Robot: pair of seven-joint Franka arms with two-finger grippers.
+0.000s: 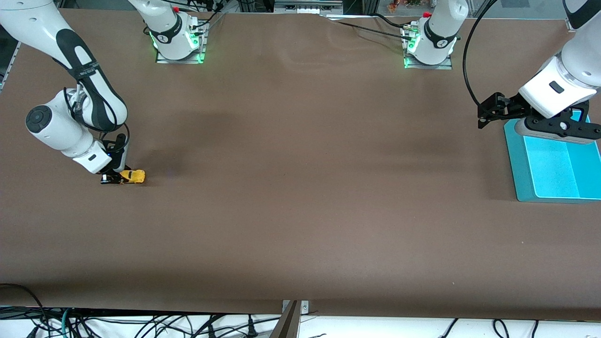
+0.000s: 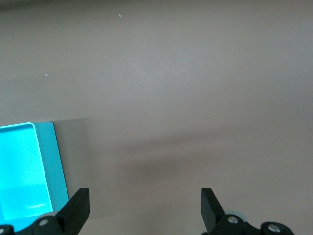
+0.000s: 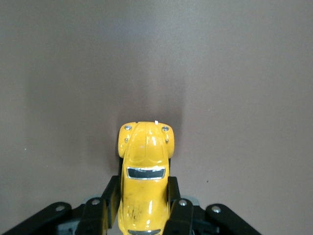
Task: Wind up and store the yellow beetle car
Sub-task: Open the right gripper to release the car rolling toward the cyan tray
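Yellow beetle car (image 1: 134,176) sits on the brown table (image 1: 300,188) at the right arm's end, clamped at its rear by the right gripper (image 1: 117,178).

Table: a broad, matte brown surface, smooth and uniform; wide open room spreads from the car toward 3 o'clock in the front view, up to the tray, and down to the table's edge at 6 o'clock.

Arms: the right arm (image 1: 75,70) bends down from its base at 12 o'clock and folds at the wrist so the gripper meets the tabletop. The left arm (image 1: 563,80) waits, its wrist held over the tray's corner.

Tray: a turquoise tray (image 1: 521,173), rectangular with rounded corners and a raised wall, lies at the left arm's end of the table, cut off by the front view's edge at 3 o'clock.

Left gripper (image 2: 145,208): jaws spread wide and holding nothing, hanging over bare table just beside the tray's (image 2: 56,161) rim.

Right gripper (image 3: 145,205): black fingers (image 3: 100,210) clenched on both flanks of the car (image 3: 145,171).

Car: glossy rounded yellow shell with a dark window and small round lamps; its free end points toward the left arm's end of the table, with clear table ahead of it.
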